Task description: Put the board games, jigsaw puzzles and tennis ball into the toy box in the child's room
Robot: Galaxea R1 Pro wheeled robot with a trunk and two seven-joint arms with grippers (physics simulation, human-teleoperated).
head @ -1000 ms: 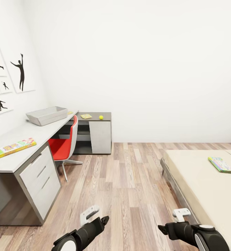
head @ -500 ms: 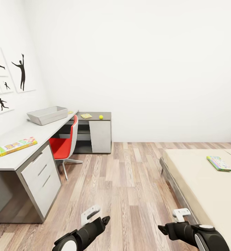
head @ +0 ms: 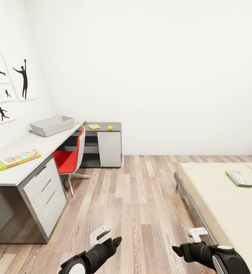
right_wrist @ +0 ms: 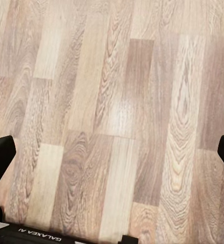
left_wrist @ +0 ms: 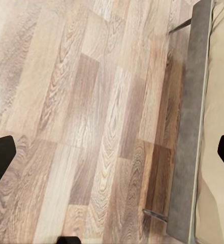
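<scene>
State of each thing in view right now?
toy box: lidless, on the table
tennis ball: loose on the side table
board game: flat on the table
Game box: flat on the bed
left hand: open, empty
right hand: open, empty

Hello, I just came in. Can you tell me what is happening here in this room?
The robot stands on the wood floor between the desk and the bed, holding nothing. Its left gripper and right gripper are both open over bare planks. The toy box sits on the desk, with one board game nearer the robot. The tennis ball and a jigsaw puzzle lie on the side table, and another board game lies on the bed.
</scene>
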